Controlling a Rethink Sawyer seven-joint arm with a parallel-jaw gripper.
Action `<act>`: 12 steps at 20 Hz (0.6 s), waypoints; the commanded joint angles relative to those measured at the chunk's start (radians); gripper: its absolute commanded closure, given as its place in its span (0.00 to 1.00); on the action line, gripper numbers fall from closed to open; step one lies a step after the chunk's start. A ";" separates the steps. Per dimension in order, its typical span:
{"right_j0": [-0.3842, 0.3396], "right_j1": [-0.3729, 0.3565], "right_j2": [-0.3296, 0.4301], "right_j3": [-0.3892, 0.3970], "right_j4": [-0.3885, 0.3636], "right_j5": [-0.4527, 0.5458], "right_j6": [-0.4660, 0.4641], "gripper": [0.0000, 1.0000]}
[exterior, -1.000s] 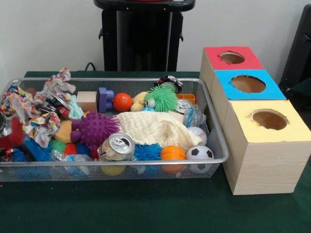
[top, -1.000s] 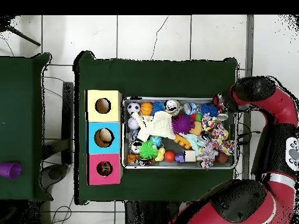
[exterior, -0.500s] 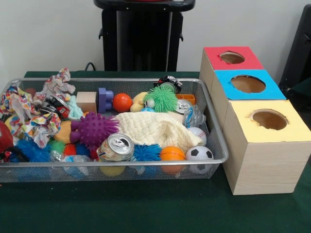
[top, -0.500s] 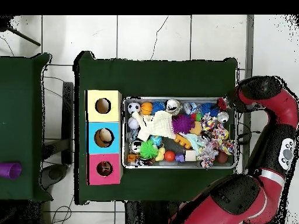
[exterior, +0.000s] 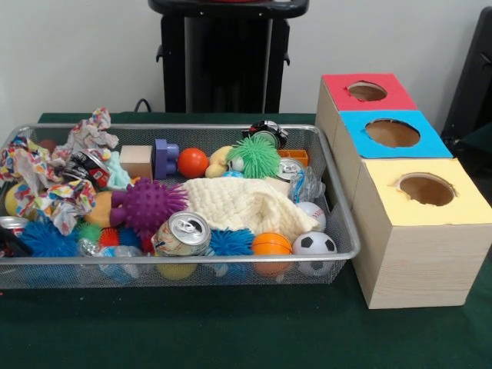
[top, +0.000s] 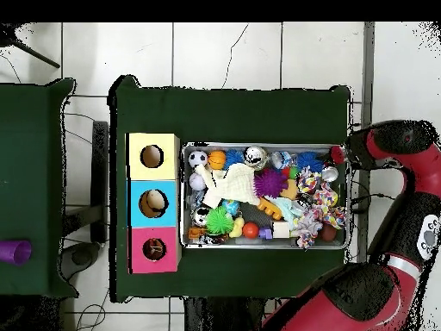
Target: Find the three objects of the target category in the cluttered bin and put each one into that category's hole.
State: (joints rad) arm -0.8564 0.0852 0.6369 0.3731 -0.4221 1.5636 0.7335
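- Front view: wire bin (exterior: 338, 201) sits on the green tabletop (exterior: 231, 330), packed with mixed clutter; a cream cloth (exterior: 242, 204) lies over the middle and may hide items beneath.
- Front view: candidate items lie exposed along the near wall: a drink can (exterior: 183, 233), an orange ball (exterior: 272, 244), a soccer ball (exterior: 316, 243), and a purple spiky ball (exterior: 150, 205). Target category is not identifiable from these views.
- Front view: three wooden boxes stand just beside the bin, each with a top hole: yellow box (exterior: 419, 231) nearest, blue box (exterior: 388, 134) between, red box (exterior: 361, 92) farthest. Placement close to the bin suggests short carries.
- Front view: plain wall and dark pedestal behind; the gripper's dark fingertip shows at the left edge.
- Overhead view: red arm (top: 405, 164) curls at the bin's end opposite the boxes, near its corner. Whether the hand is parted, closed, or carrying anything, I cannot tell.
- Overhead view: tiled floor (top: 224, 52) surrounds the tabletop; a second green surface (top: 34, 190) stands apart.
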 commanded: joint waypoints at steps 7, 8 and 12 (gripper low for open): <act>-0.051 0.073 0.009 0.093 -0.006 -0.388 -0.192 0.00; -0.049 0.071 0.010 0.094 -0.004 -0.391 -0.200 0.00; -0.043 0.064 0.001 0.094 -0.015 -0.384 -0.211 0.00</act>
State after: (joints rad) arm -0.8798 0.0839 0.6365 0.4078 -0.3698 1.5407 0.7338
